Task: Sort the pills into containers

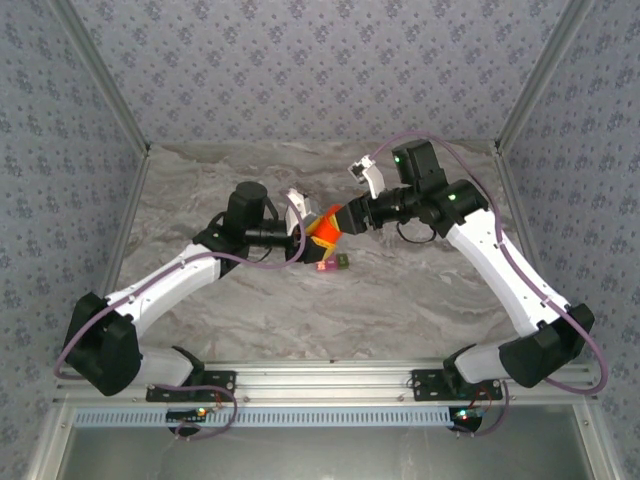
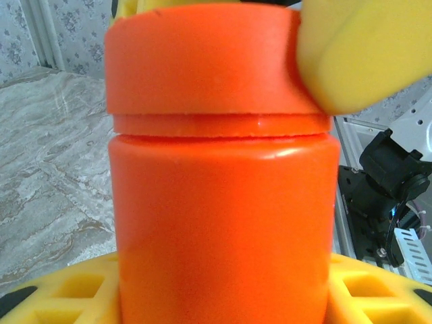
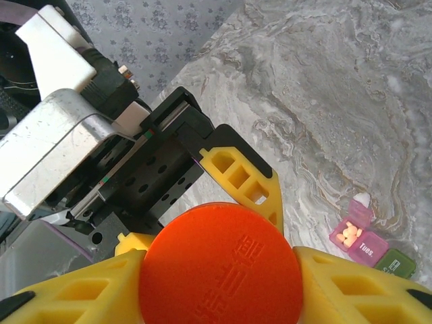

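— Above the bench (image 1: 250,310), between the two arms: holding the orange bottle (image 1: 322,230) by its body in the left end effector (image 1: 306,236), cap still on.
— And with the right end effector (image 1: 343,220)?
— Clamped round the cap (image 3: 223,263), fingers (image 3: 358,287) against both sides, though hard to judge how firmly from so close.
— So, which step?
— By the look of it, opening the bottle; no sorting from it yet.
— Where to sort into?
— Down on the bench, just below the bottle: pink container (image 3: 370,244) with lid up and pale pills (image 3: 349,233) inside, green container (image 3: 399,263) joined beside it.
— Next move?
— Calls for twisting the cap against a steady left grip, then lifting it clear without shaking pills loose.
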